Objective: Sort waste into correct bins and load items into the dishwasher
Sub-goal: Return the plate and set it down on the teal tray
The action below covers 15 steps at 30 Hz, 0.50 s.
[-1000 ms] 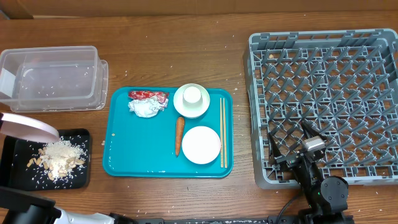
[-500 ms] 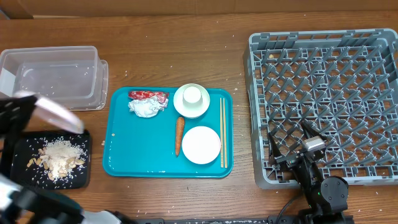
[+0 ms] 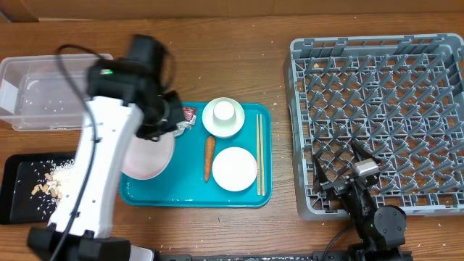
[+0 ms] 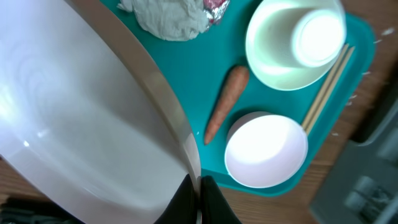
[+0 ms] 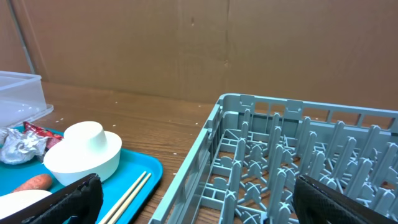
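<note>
Left arm (image 3: pixel 109 159) has swung right since half a second ago: off the black tray (image 3: pixel 18 203) of rice and now over the left part of the teal tray (image 3: pixel 190 194), carrying the pale plate (image 3: pixel 148 154) with it. Right arm hasn't shifted.

- Left gripper (image 4: pixel 198 198): fingers pinched on the plate's (image 4: pixel 81 124) rim, and the plate fills the left half of the wrist view. Can't tell whether it touches the tray or hangs above it.
- Right gripper (image 5: pixel 208 202): fingers wide apart, holding nothing, sitting at the near edge of the dish rack (image 3: pixel 377 45).
- On the tray, right of the plate: carrot (image 3: pixel 209 156) lying lengthwise, small bowl (image 3: pixel 223 117) with an upturned cup in it, and a white dish (image 3: pixel 234 168) below that. Chopsticks (image 3: pixel 259 152) lie along the right edge.
- Crumpled foil wad (image 4: pixel 168 15) and red wrapper (image 3: pixel 190 112) sit at the tray's top left, partly under the arm in the overhead.
- Clear container (image 3: pixel 40 98) is at far left, empty.
</note>
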Each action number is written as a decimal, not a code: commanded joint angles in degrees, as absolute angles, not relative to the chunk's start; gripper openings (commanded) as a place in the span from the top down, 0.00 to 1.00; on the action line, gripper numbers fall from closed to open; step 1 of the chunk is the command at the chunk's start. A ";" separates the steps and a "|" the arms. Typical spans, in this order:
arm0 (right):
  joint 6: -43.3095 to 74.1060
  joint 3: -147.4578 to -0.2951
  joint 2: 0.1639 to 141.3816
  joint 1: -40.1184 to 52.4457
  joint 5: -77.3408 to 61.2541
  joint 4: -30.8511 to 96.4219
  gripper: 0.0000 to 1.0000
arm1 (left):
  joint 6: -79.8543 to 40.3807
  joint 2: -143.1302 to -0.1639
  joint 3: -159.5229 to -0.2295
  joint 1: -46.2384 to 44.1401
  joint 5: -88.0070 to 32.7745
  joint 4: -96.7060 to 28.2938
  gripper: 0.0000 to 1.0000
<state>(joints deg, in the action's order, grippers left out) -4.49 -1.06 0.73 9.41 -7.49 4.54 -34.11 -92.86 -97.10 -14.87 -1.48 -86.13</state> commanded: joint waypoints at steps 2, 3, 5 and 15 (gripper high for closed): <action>-4.54 -0.47 0.16 9.19 -7.38 4.19 0.00 | -41.45 -98.26 -94.06 -24.10 8.82 -85.10 0.96; -4.54 -0.47 0.16 9.19 -7.38 4.19 0.00 | -41.95 -99.18 -93.58 -24.82 9.10 -84.77 0.96; -4.54 -0.47 0.16 9.19 -7.38 4.19 0.00 | -42.72 -101.14 -92.20 -25.58 8.91 -83.59 0.96; -4.54 -0.47 0.16 9.19 -7.38 4.19 0.00 | -42.89 -104.79 -81.38 -25.69 4.16 -76.12 0.96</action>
